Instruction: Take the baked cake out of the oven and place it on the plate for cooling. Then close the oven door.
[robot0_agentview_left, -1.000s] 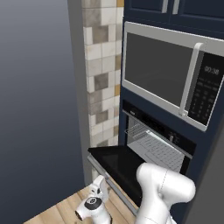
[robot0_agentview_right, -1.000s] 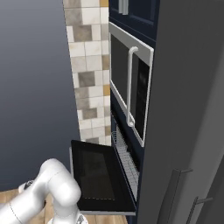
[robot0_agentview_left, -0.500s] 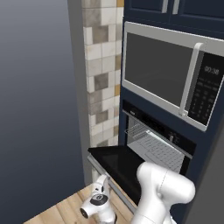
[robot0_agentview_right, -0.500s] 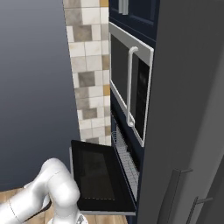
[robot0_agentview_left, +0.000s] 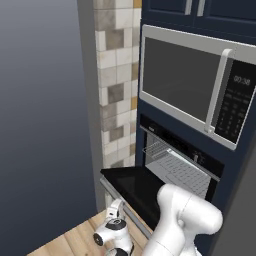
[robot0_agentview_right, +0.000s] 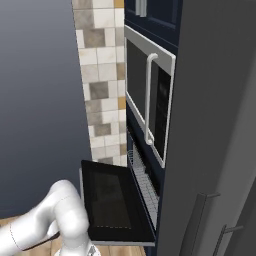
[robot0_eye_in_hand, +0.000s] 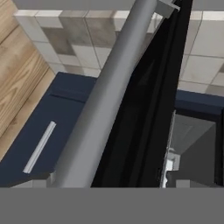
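Left base view, microwave (robot0_agentview_left: 195, 85) clock (digits illegible), oven door (robot0_agentview_left: 134, 186) down

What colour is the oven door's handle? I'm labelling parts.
Silver-grey: the handle runs along the black oven door, best seen in the hand view.

Black oven (robot0_agentview_left: 180, 162) open, wire rack bare; oven door (robot0_agentview_right: 112, 202) dropped flat, horizontal.
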